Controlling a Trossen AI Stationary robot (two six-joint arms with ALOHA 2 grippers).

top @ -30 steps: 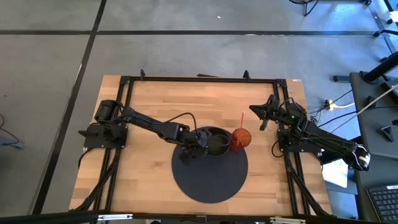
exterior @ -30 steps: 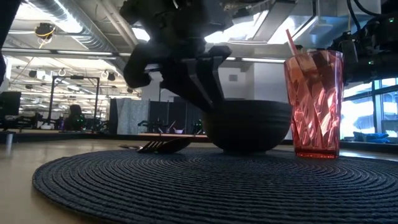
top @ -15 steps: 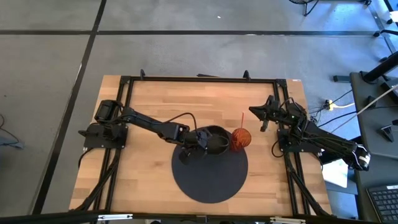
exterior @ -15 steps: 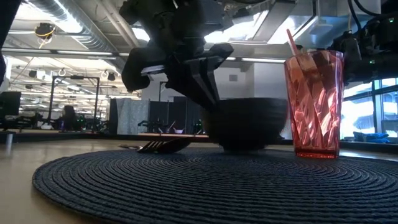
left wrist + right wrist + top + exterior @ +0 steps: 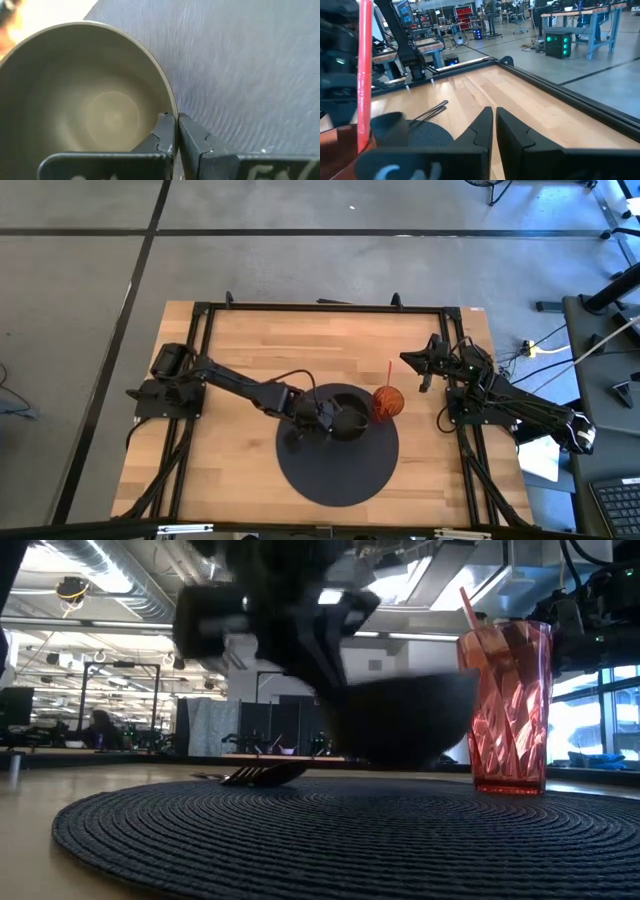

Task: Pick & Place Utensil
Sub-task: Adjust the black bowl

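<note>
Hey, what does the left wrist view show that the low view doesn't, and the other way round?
Only the left wrist view shows the bowl's empty inside and the left tool pinched on its rim. Only the low view shows the fork lying on the mat beside the bowl, the red cup with its straw, and the room behind. Both share the dark bowl and the round woven mat under it. In the low view the bowl looks blurred and raised off the mat.
</note>
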